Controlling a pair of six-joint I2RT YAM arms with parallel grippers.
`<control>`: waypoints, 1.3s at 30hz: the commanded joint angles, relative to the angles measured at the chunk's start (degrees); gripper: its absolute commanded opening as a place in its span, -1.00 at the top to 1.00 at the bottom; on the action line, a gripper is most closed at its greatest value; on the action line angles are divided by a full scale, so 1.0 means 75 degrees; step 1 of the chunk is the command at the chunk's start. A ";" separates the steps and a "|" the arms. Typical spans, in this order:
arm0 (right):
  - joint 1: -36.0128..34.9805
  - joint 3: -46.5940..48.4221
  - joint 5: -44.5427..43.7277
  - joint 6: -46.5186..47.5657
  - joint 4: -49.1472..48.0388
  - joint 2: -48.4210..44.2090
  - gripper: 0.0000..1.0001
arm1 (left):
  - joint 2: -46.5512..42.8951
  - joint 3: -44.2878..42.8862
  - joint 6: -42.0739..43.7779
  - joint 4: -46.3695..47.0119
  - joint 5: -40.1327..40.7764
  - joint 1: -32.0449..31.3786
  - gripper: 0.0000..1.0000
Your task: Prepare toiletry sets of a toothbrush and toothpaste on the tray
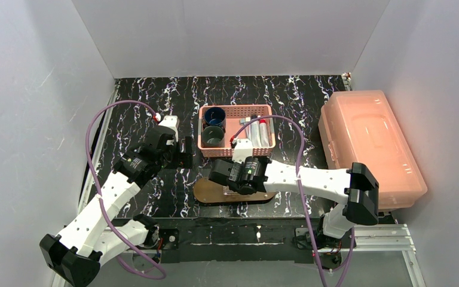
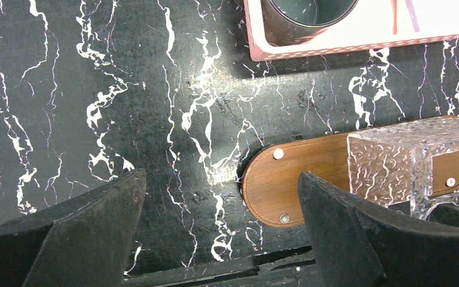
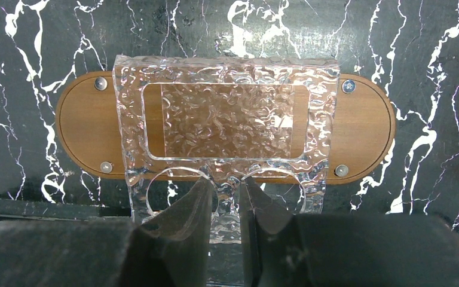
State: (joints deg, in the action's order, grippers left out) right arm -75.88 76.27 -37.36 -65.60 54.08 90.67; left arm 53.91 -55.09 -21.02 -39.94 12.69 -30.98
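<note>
Right wrist view shows the right end effector (image 3: 226, 186) pinched narrow on the near edge of a clear rippled stand (image 3: 227, 119), between its 2 round holes, with the stand spanning the middle of the brown oval tray (image 3: 80, 128). The tray lies flat on the black marbled worktop (image 2: 66, 89) near its front edge, in front of the pink basket (image 1: 236, 108). The left end effector (image 2: 222, 185) hangs wide apart, gripping nothing, near the tray's left end.
</note>
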 commanded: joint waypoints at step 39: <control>-0.0196 0.0096 0.0032 -0.0242 -0.0172 0.0747 0.97 | -0.0145 0.0054 0.0013 -0.0159 -0.0004 -0.0030 -0.97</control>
State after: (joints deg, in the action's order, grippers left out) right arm -77.01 76.23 -34.96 -65.84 52.34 95.74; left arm 53.80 -55.09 -21.02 -39.94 12.64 -30.98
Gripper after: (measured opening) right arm 0.281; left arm 0.983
